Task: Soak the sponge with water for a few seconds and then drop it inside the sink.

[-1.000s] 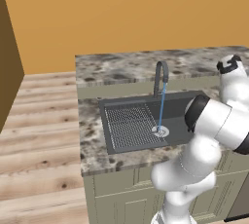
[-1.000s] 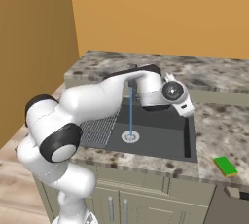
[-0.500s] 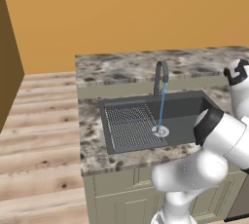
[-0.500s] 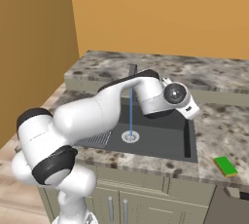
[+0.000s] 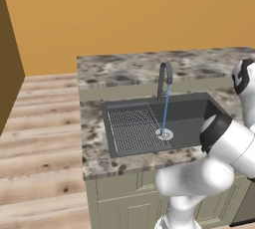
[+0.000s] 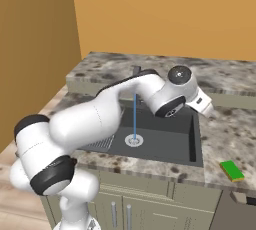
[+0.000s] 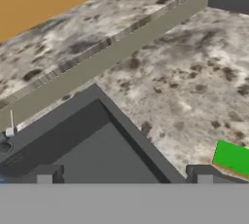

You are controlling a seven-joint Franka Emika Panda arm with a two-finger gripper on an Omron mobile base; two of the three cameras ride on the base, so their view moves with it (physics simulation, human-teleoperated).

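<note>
On the counter (image 6: 220, 139) to the right of the sink (image 6: 165, 141), near the front edge, lies the sponge (image 6: 232, 170): a small flat block, bright green on top with a yellow layer showing along its lower side in the right base view. In the hand view the sponge (image 7: 232, 157) appears as a plain green slab at the lower right, resting on the speckled stone, apart from the sink's dark corner (image 7: 121, 135).

The gripper (image 7: 124, 178) has its jaws spread wide, with nothing between them; its two dark finger tips (image 7: 44, 174) stand far apart at the bottom of the hand view, above the sink's right corner.

A thin, straight, light-blue stream of water (image 5: 165, 108) falls from the dark arched faucet (image 5: 164, 76) onto the round pale drain (image 5: 164, 134). The ribbed drainboard (image 5: 134, 129) fills the left part of the dark-grey basin.
</note>
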